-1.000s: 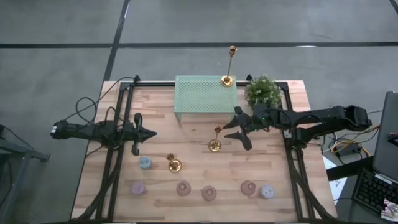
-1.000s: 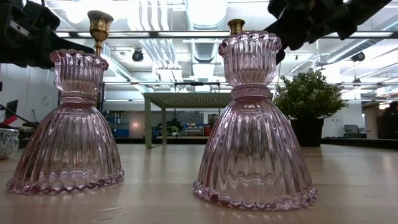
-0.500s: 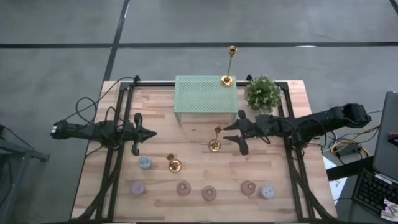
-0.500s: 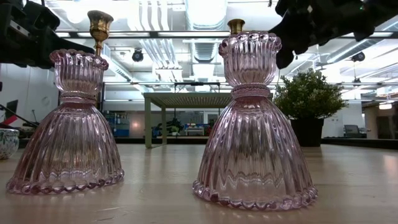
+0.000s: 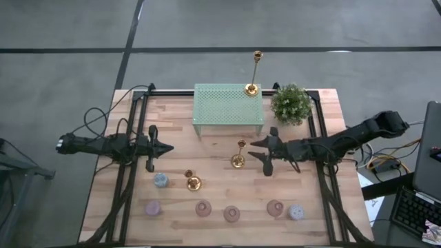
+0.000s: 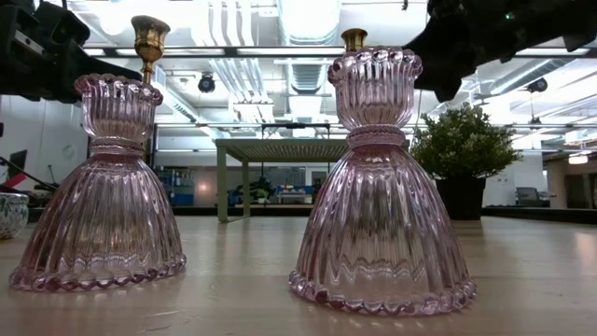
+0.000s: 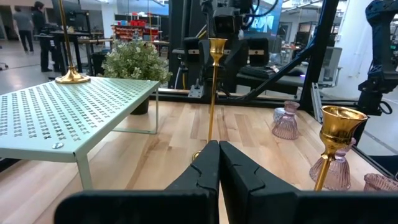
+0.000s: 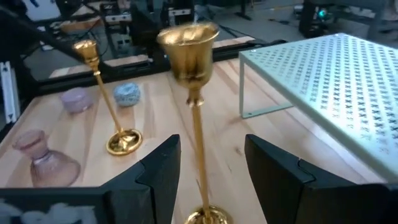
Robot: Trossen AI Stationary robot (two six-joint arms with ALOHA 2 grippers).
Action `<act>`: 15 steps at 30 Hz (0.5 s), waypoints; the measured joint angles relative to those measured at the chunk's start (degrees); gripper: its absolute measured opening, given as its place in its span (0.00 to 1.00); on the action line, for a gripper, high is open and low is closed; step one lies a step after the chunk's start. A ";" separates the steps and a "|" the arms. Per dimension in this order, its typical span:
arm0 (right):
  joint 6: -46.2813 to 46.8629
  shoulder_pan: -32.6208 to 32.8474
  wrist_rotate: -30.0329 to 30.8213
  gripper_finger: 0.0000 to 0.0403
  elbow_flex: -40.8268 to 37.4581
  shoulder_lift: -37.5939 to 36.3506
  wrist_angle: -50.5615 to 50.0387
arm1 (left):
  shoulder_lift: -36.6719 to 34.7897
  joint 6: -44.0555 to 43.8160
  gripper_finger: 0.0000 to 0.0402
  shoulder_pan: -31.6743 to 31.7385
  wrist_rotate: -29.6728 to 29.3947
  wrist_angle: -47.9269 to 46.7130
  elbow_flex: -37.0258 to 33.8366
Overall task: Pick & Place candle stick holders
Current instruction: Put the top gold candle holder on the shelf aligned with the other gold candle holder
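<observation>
On the left I have the left gripper [image 5: 167, 147] parked over the table's [image 5: 220, 189] left side, fingers pressed together on nothing; it waits. Just ahead of it toward the front stands the short candlestick [image 5: 193, 182], upright on the wood near a small blue-grey holder [image 5: 160, 180], with a row of pink glass holders [image 5: 202, 208] along the front edge. Behind, at the table's back, the green perforated shelf [image 5: 227, 107] carries the tall candlestick [image 5: 253, 72] at its right end, so I take that one as already placed. In the middle stands the mid candlestick [image 5: 238, 155], upright on the table in front of the shelf. My right gripper [image 5: 263, 151] is just to its right, fingers apart, and through the right wrist view the stem [image 8: 199, 149] sits between the two fingers without either touching it. A potted plant [image 5: 290, 102] stands behind that arm. I judge I am at the reach-and-grasp step for the mid one. Next I need to ease in slightly, close squarely on the thin stem, then lift straight so the base clears before carrying it to the shelf.
</observation>
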 joint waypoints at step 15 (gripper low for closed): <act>0.84 4.45 10.27 0.47 0.02 16.20 20.22 | 0.12 -0.01 0.02 0.00 0.00 0.28 -0.01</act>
